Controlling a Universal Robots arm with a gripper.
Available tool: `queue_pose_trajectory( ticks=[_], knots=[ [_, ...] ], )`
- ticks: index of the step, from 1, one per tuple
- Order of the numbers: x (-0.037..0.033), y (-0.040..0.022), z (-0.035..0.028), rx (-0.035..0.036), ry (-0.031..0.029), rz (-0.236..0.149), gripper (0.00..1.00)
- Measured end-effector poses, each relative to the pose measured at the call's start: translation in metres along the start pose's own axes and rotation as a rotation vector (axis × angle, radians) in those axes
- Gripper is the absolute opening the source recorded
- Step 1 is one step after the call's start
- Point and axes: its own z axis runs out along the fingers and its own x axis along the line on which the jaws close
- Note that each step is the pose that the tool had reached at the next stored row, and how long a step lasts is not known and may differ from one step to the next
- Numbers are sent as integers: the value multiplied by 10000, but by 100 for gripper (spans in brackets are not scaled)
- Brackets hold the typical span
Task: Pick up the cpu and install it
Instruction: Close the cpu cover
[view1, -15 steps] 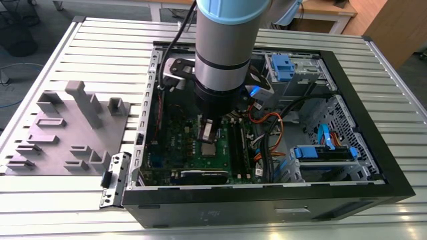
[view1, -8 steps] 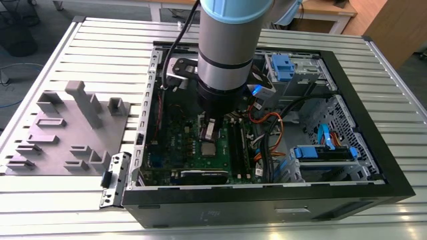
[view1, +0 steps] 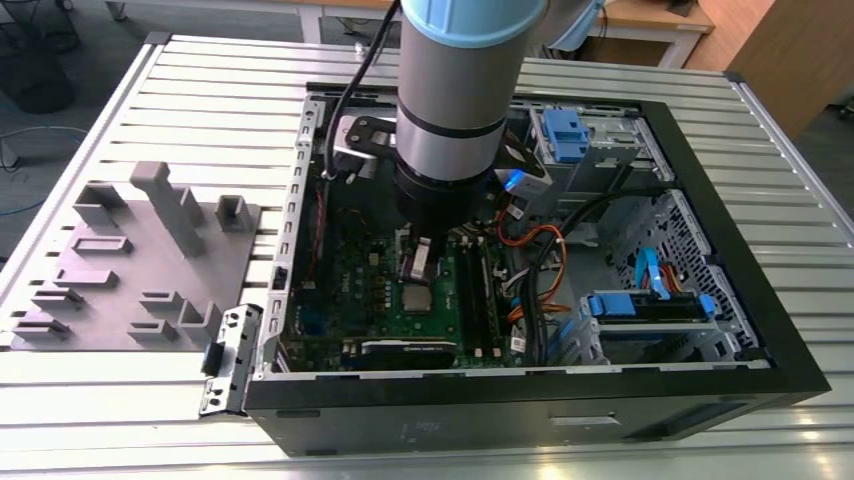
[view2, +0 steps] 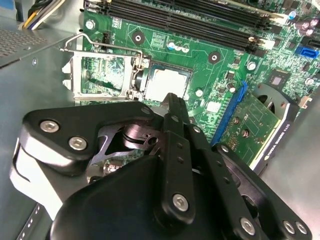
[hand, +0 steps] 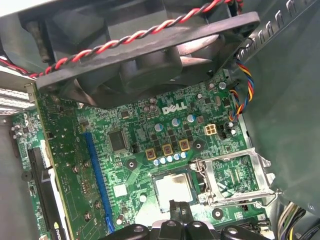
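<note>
Silver-grey cpu (view2: 165, 82): lies flat in the dark socket (view2: 165, 67) on the motherboard (hand: 150, 130), its metal top bare.
Pincer (view2: 172, 101): hangs above the cpu, by its far edge in the exterior view. I cannot tell whether it touches the chip, but it is clenched.
Metal frame (view2: 71, 75): open, lying flat just beside the socket, with green board showing through its hollow middle. A thin wire lever (view2: 100, 41) runs along it.
Motherboard: green, on the floor of the case (view1: 534, 385), carrying a long blue slot (hand: 97, 180) and black memory slots (view2: 190, 22).
Fan (hand: 150, 60): black, with a twisted red-and-black wire, close above the board in the first wrist view.
Arm (view1: 454, 90): grey with a pale blue cap, reaching straight down into the case.
Case: black, open on top, in the middle of the bench (view1: 134, 400), which is slatted pale metal.
Grey block tray (view1: 134, 260): on the bench at the exterior view's left, near the case.
</note>
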Motion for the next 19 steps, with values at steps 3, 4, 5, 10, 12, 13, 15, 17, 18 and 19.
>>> queue_pose_trajectory(
  ticks=[3,4,5,10,12,13,15,17,18,19],
  knots=[
    [-8,-29,1,0,1,-28,11],
    [-12,-40,2,0,1,-58,11],
    [-15,-52,3,0,1,-113,11],
    [-27,-93,12,1,8,-440,11],
    [-33,-113,17,2,6,-538,11],
    [-38,-123,19,2,6,-559,11],
    [-66,-131,21,2,4,-567,11],
    [-99,-129,24,-2,-11,-568,11],
    [-118,-125,26,-4,-17,-568,11],
    [-137,-121,26,-6,-22,-568,11]
  ],
)
